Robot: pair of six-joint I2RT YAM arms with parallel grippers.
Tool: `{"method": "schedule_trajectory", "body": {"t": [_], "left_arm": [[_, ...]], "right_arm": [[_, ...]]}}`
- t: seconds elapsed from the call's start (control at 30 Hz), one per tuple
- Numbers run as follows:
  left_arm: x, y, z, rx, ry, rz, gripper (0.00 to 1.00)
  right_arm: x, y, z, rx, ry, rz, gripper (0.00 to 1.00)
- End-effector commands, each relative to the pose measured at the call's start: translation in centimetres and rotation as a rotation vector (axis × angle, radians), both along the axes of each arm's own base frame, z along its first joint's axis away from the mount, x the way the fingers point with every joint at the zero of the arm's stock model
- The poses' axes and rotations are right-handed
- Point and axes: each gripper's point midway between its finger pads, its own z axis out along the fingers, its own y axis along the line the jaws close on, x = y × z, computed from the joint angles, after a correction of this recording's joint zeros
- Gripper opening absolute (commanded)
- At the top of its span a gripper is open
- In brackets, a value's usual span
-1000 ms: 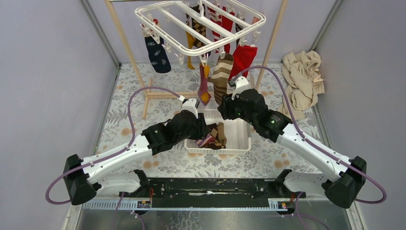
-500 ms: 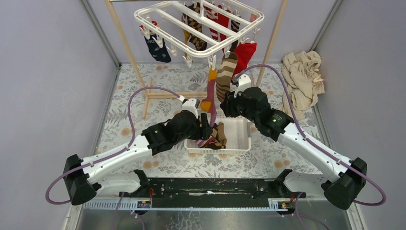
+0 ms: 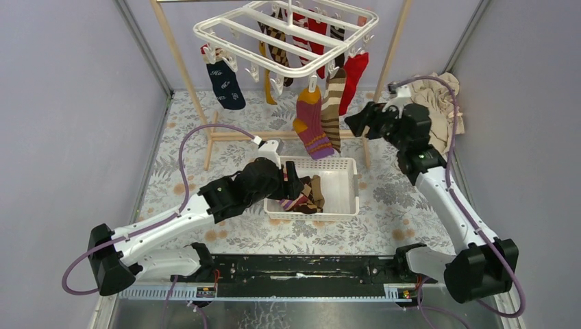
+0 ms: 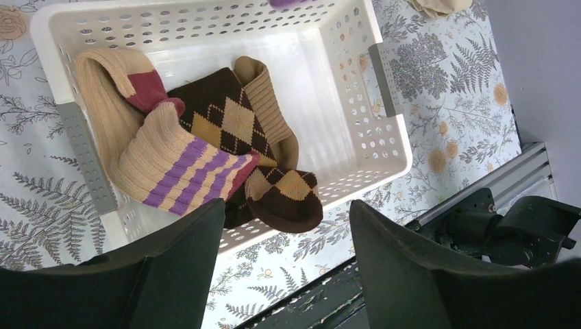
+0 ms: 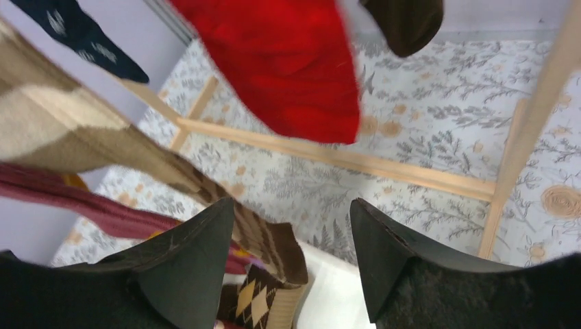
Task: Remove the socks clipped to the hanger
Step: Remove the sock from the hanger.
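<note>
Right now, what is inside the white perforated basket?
A purple-striped tan sock lies over brown argyle socks and a tan sock with a dark red heel in the basket. Anything beneath that pile is covered.

Above the right gripper (image 5: 288, 253) the red sock (image 5: 281, 75) is blurred and cropped by the top edge, its clip unseen. The brown striped sock (image 5: 82, 137) slips behind one finger (image 5: 185, 274). Beyond the left gripper (image 4: 288, 260) a purple scrap (image 4: 291, 3) is cut off, too little showing to name it. Overhead, the socks (image 3: 308, 31) on the far side of the hanger (image 3: 226, 31) are half hidden by its bars
</note>
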Motion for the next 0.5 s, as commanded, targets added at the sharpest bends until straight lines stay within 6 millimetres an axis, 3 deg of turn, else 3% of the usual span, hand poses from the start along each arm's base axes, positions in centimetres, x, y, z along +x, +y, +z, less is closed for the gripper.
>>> {"method": "schedule_trajectory", "body": {"t": [0.0,0.1,0.23,0.47], "left_arm": [[0.6,0.2,1.5,-0.020,-0.041,0.009,0.75],[0.6,0.1,1.4,-0.012,-0.038,-0.001,0.75],[0.7,0.1,1.2,-0.002,-0.038,-0.004,0.75],[1.0,0.1,0.9,0.010,-0.035,-0.015,0.75]], "right_arm": [[0.9,-1.1,6.3,0.227,-0.179,0.105,0.70],[2.6,-2.4,6.9,0.291,-0.188,0.096,0.70],[4.9,-2.4,8.2,0.299,-0.212,0.109,0.69],[8.5,-1.4,7.5,0.306,-0.218,0.166,0.68]]}}
